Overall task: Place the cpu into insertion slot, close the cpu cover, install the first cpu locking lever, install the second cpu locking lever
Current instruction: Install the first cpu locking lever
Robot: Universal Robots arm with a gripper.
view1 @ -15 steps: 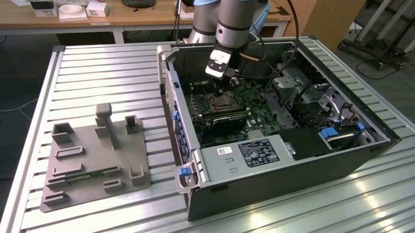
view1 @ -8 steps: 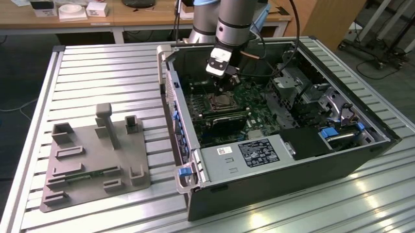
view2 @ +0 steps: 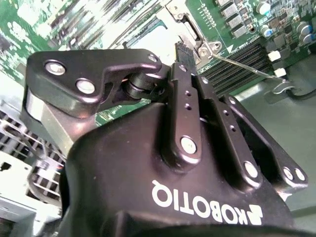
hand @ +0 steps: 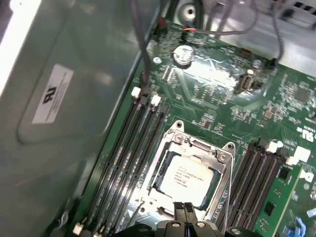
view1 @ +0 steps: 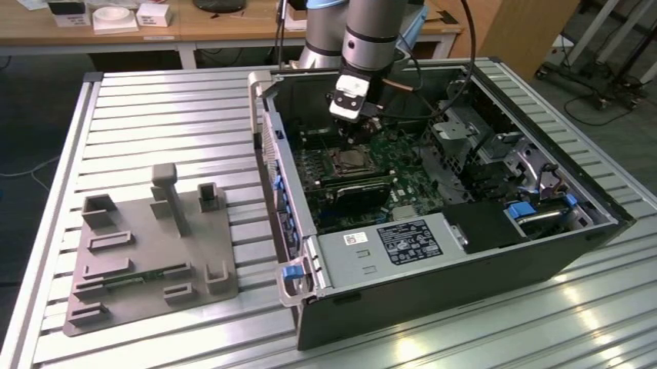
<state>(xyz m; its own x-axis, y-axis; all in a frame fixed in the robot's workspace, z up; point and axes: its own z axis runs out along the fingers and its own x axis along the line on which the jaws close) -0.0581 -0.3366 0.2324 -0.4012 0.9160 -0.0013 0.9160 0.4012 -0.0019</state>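
- The arm comes steeply down from the far side in the exterior view
- The gripper points downward, fingers pressed together

You've got the open computer case lying on the slatted bench. A grey fixture plate sits beside it on the exterior view's left, and a white-labelled silver-grey box is inside the case.

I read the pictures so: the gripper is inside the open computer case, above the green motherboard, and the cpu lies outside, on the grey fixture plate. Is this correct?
One detail is wrong. The first wrist view shows the cpu in the insertion slot on the green motherboard, not on the grey fixture plate. The gripper is indeed inside the open computer case.
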